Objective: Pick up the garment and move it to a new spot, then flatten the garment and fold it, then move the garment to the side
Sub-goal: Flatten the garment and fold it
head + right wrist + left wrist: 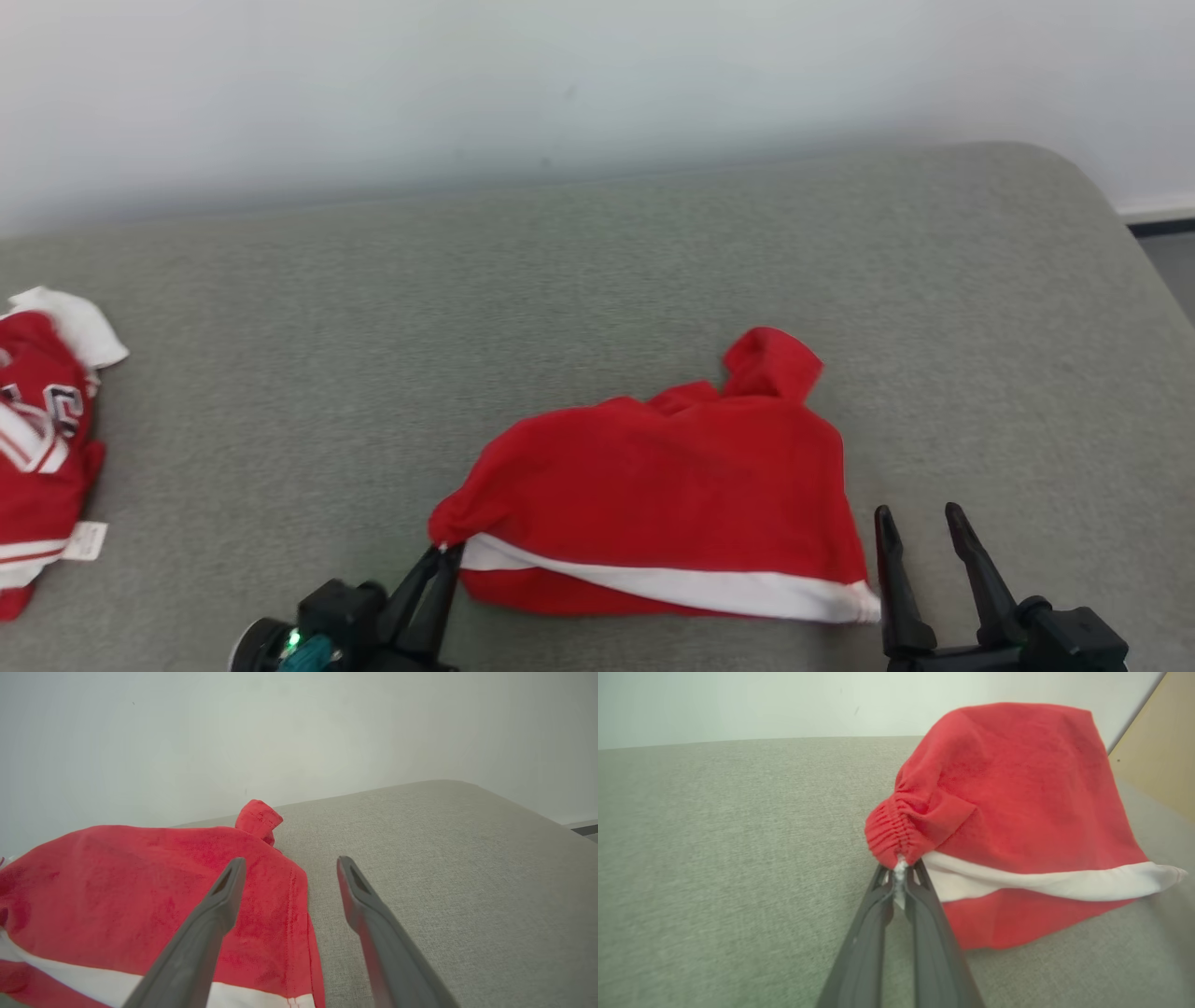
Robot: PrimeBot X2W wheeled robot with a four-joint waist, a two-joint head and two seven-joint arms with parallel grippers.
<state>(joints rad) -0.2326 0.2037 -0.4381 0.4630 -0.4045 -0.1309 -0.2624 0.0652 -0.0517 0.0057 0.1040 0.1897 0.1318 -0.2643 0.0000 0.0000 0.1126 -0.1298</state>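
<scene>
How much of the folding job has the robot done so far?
Barely started. The left end effector is shut on a corner of the red garment, which lies rumpled. The right end effector is open beside it. Moving, flattening, folding and setting aside remain.

A second red-and-white garment [42,448] is cut off by the head view's left edge, its print partly hidden in folds and its tag [86,540] too small to read. The left pincer [446,553] and right pincer [918,513] run off that view's bottom edge. The right wrist view crops the red garment [140,882] at left and bottom.
</scene>
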